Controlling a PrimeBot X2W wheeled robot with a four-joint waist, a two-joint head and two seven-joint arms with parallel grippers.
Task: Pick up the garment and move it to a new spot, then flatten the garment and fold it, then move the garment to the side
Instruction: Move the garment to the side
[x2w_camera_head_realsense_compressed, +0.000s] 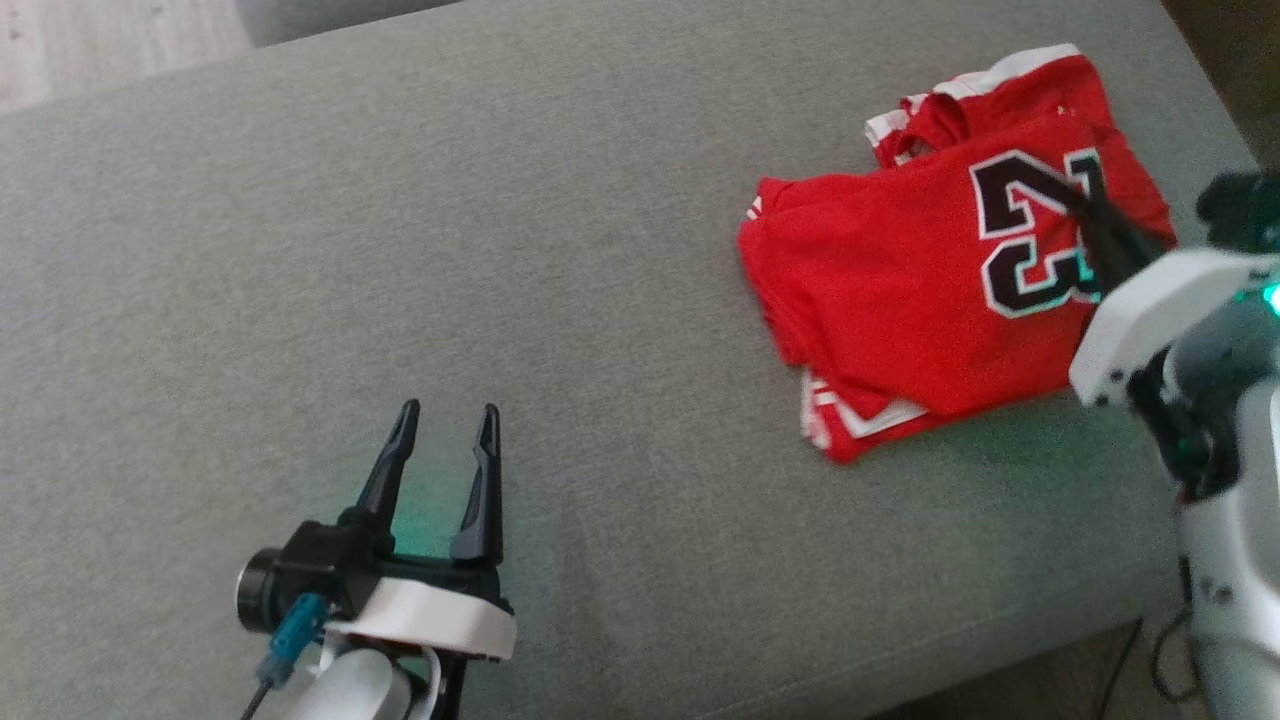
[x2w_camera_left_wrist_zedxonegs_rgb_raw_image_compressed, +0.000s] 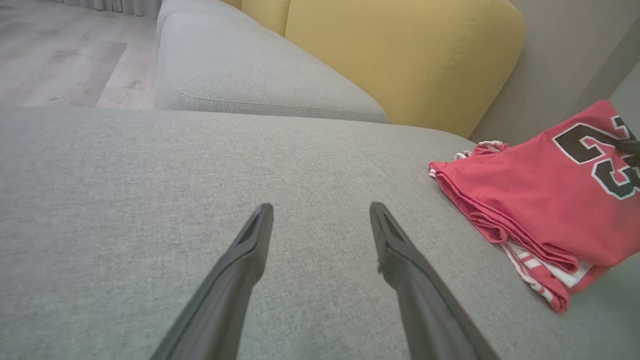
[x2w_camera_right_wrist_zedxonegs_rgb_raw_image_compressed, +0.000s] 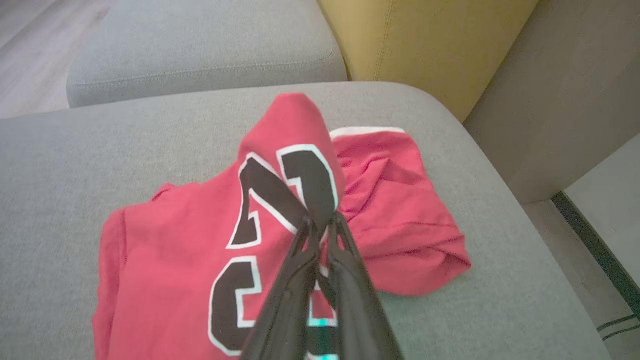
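On the grey sofa (x2w_camera_head_realsense_compressed: 500, 250), right claw (x2w_camera_right_wrist_zedxonegs_rgb_raw_image_compressed: 321, 222) pinches the red "23" jersey (x2w_camera_head_realsense_compressed: 880, 280); left claw (x2w_camera_head_realsense_compressed: 450, 408) gapes.

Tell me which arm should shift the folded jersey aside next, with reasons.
Right. The right tool is shut on a raised fold of the jersey at its number. The left tool stands open over bare cushion, well apart from the jersey, so it would likely have to travel first.
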